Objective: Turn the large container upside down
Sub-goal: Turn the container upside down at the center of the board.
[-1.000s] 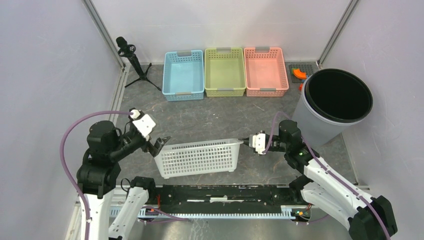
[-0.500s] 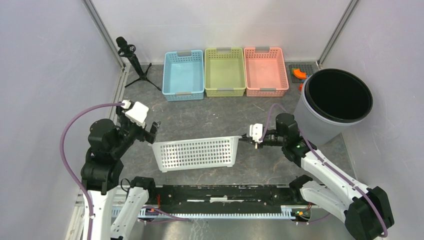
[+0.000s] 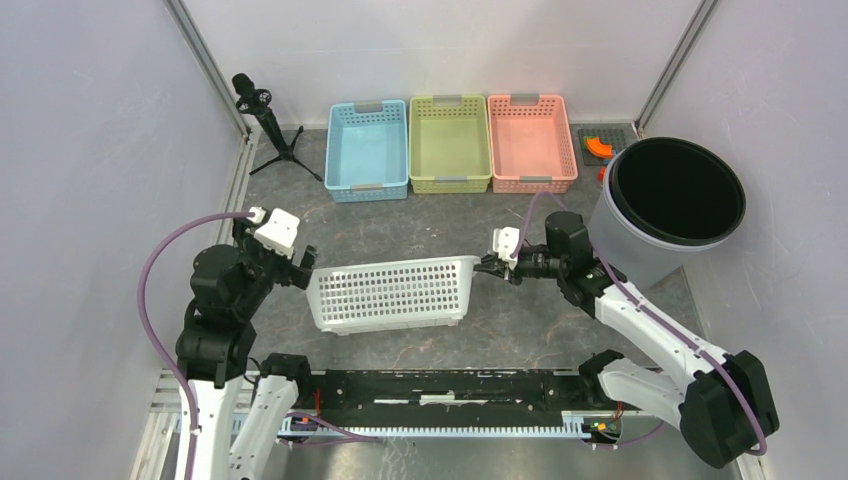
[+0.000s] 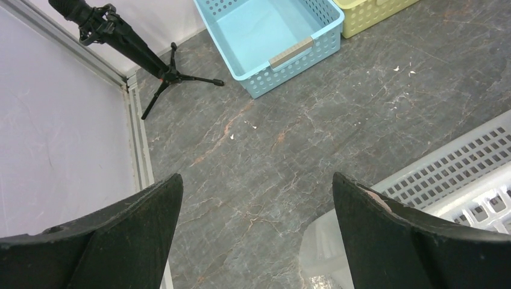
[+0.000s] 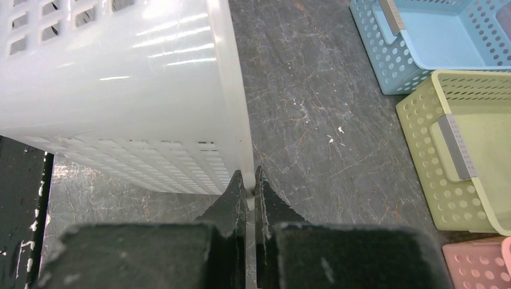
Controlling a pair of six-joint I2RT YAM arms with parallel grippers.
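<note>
Two robot arms flank a large white basket that lies across the near middle of the table, tipped so that its long perforated side faces the overhead camera. On the right, the right gripper is pinched narrow on the thin rim at the basket's right end, the edge caught between its two black fingers. On the left, the left gripper stands wide and holds nothing, with the basket's left corner just beside its right finger; whether they touch cannot be told. Along the far edge sit a blue basket, a green basket and a pink basket side by side. A grey bin stands at far right, a small black tripod at far left.
</note>
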